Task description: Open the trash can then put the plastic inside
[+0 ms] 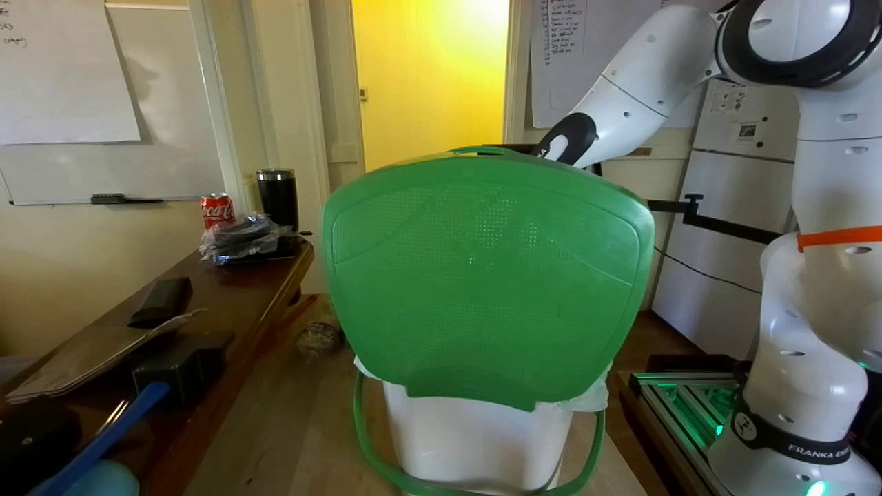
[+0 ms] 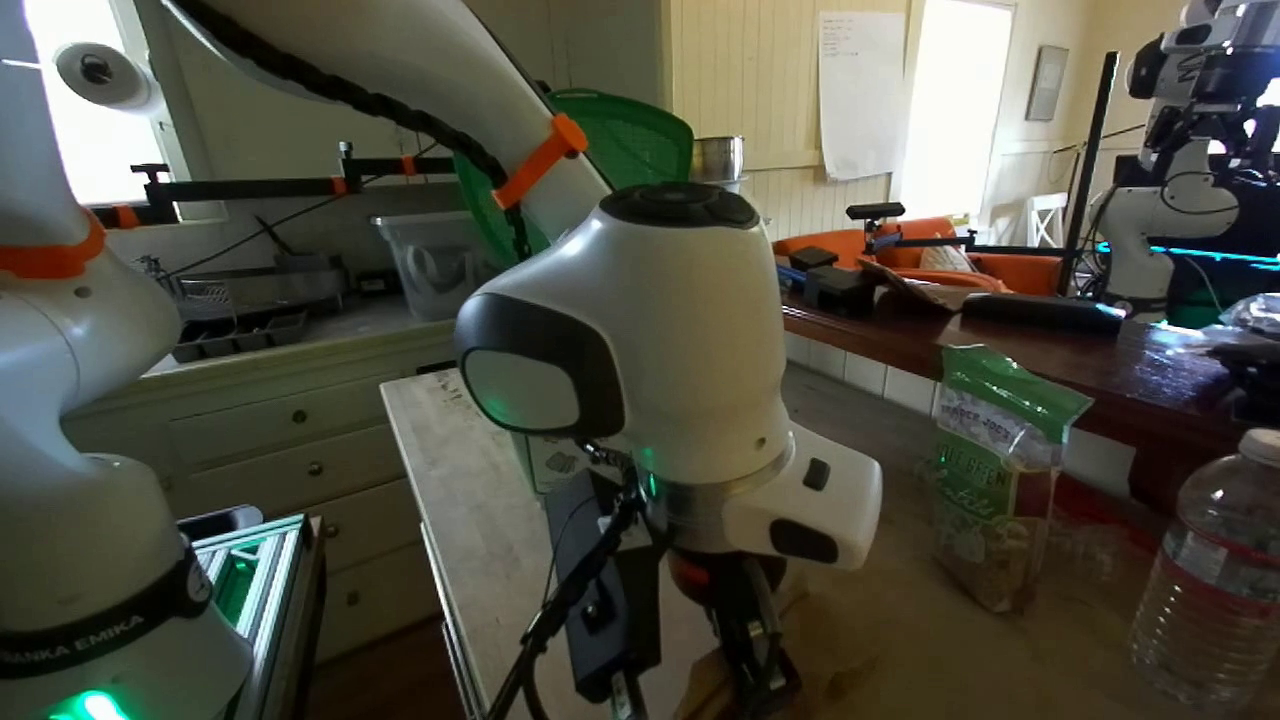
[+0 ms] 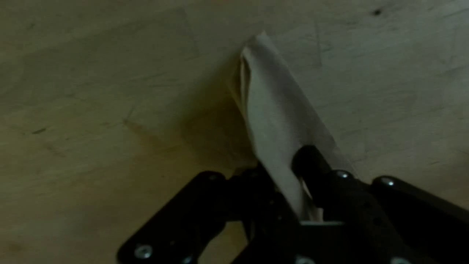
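- The trash can [image 1: 482, 437] stands on a wooden surface [image 1: 296, 441] with its lid [image 1: 482, 275] raised, the lid showing in both exterior views; the gripper [image 3: 284, 168] is not on it, so the opening step looks done and the way is free for the plastic
- White liner [image 1: 591, 399] pokes out below the lid, probably draped over the edge to keep it from slipping in; the mouth itself is hidden in all 3 views
- The gripper appears to be grasping a pale folded sheet [image 3: 274, 95], most likely the task's plastic, though it could pass for paper; how firm the hold is I cannot tell
- Its 2 fingers [image 3: 315, 165] sit 1 on each side of a raised fold, a sensible spot, since a flat sheet offers little else to pinch
- A long end sticks out past the fingertips; it may flop or catch on the can, and whether it touches the wooden surface I cannot tell
- The arm [image 2: 680, 350] bends so that the gripper points down, which suits a straight lift before crossing over the can
- A snack bag [image 2: 1000, 490] and a bottle [image 2: 1210, 590] stand apart from the gripper, so a carry towards the can should not meet them
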Available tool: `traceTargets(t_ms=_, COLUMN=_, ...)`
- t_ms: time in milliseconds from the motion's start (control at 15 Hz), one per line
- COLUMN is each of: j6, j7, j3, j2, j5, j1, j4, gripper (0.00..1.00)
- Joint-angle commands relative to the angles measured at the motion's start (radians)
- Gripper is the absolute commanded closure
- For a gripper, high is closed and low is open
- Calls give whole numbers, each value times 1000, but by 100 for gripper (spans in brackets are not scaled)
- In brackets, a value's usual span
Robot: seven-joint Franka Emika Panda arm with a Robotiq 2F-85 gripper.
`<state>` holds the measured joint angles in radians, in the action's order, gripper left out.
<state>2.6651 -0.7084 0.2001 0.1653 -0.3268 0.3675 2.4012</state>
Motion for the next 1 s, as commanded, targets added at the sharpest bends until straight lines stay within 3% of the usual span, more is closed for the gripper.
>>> traceTargets(t_ms=0, j6=-24, j7=-5, j3=20, j2=38, j5=-12, j1=42, j4=-33, gripper=100)
traceTargets(t_ms=267, j6=-44, j7=-10, j3=10, j2=43, j5=-19, j1=54, j4=-34, gripper=100)
traceTargets(t_ms=933, j6=-105, j7=-15, j3=-49, j2=-20, j5=-18, j1=-11, j4=5, gripper=100)
